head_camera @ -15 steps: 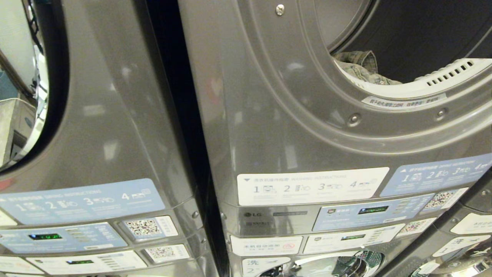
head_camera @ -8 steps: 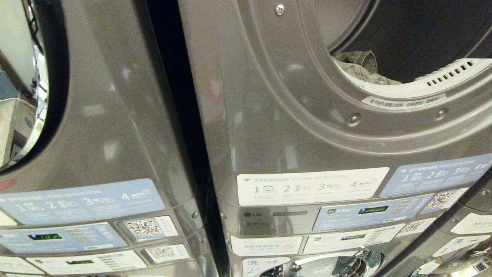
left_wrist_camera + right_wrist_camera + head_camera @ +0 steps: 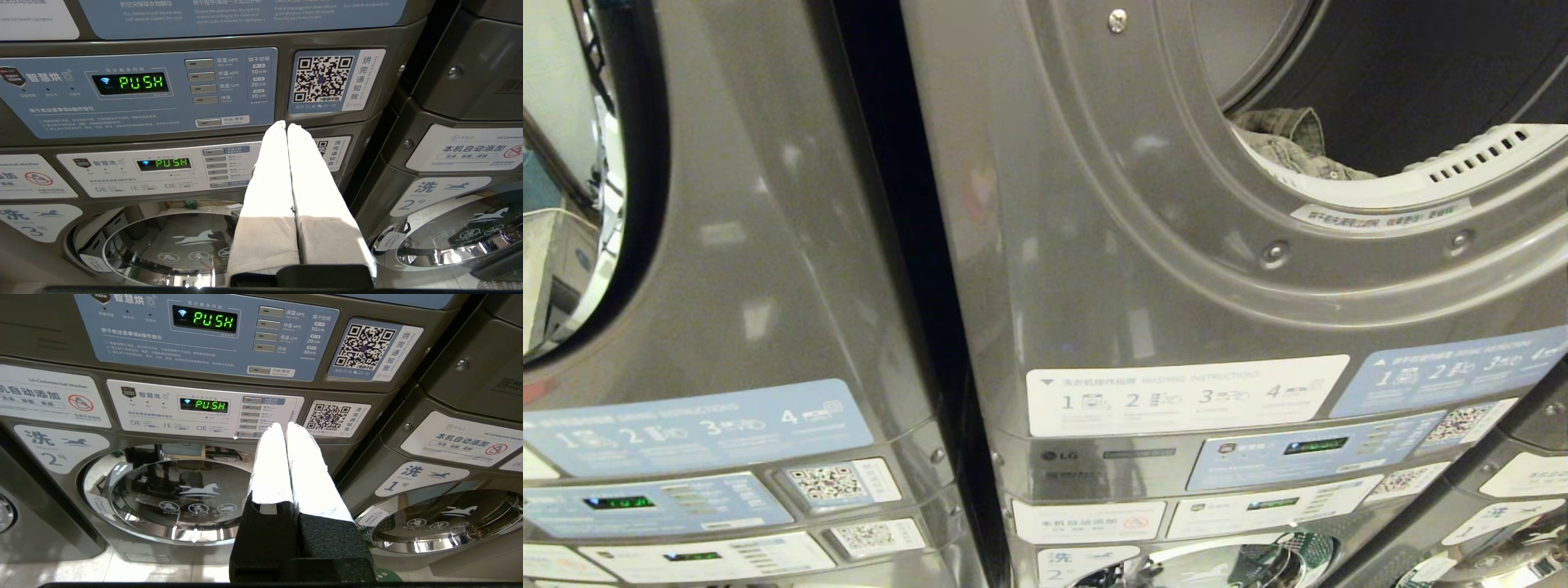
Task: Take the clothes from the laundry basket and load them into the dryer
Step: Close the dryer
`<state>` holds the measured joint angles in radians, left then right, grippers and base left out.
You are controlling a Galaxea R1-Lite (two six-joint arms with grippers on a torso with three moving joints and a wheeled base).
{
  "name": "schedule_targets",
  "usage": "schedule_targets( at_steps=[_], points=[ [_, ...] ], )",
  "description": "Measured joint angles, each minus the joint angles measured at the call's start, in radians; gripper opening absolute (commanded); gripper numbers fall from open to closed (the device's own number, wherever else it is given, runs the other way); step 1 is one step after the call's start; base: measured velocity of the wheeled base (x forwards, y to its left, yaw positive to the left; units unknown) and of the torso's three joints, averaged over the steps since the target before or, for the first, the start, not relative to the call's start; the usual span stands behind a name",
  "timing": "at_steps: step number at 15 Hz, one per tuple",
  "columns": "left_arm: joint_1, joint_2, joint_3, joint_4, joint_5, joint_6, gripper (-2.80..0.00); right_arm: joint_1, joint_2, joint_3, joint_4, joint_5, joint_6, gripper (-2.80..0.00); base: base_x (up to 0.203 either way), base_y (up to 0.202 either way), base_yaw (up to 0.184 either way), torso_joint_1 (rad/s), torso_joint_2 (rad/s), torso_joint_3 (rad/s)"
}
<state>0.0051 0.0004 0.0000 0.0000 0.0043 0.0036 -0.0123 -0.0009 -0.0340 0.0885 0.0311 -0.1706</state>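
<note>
Nothing has shifted since the earlier frames: clothes [image 3: 1286, 143] are seen lying inside the open dryer [image 3: 1176, 245], while left gripper [image 3: 287, 125] and right gripper [image 3: 284, 425] are held pressed together, empty, before the control panels [image 3: 139, 92].

Both grippers carry long white, seemingly cloth-wrapped jaws on black bases.

Crumpled clothes [image 3: 1286, 143] lie inside the open dryer [image 3: 1380, 188] drum's front lip.
</note>
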Motion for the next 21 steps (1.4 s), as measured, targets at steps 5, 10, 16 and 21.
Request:
schedule_targets(
  at_steps=[5,10,16,21],
  points=[
    [0.0,0.0,0.0,0.0,0.0,0.0,-2.8,0.0,0.0,0.001,-0.002,0.001,0.001,-2.8,0.0,0.0,0.0,0.0,0.0,0.0],
    [0.0,0.0,0.0,0.0,0.0,-0.001,-2.8,0.0,0.0,0.001,-0.002,0.001,0.001,-2.8,0.0,0.0,0.0,0.0,0.0,0.0],
    [0.0,0.0,0.0,0.0,0.0,-0.001,-2.8,0.0,0.0,-0.001,0.0,0.003,0.0,-2.8,-0.011,0.0,0.0,0.001,0.0,0.0],
    [0.0,0.0,0.0,0.0,0.0,-0.001,-2.8,0.0,0.0,-0.001,0.002,0.003,0.0,-2.8,-0.189,0.0,0.0,-0.003,0.01,0.002]
  ],
)
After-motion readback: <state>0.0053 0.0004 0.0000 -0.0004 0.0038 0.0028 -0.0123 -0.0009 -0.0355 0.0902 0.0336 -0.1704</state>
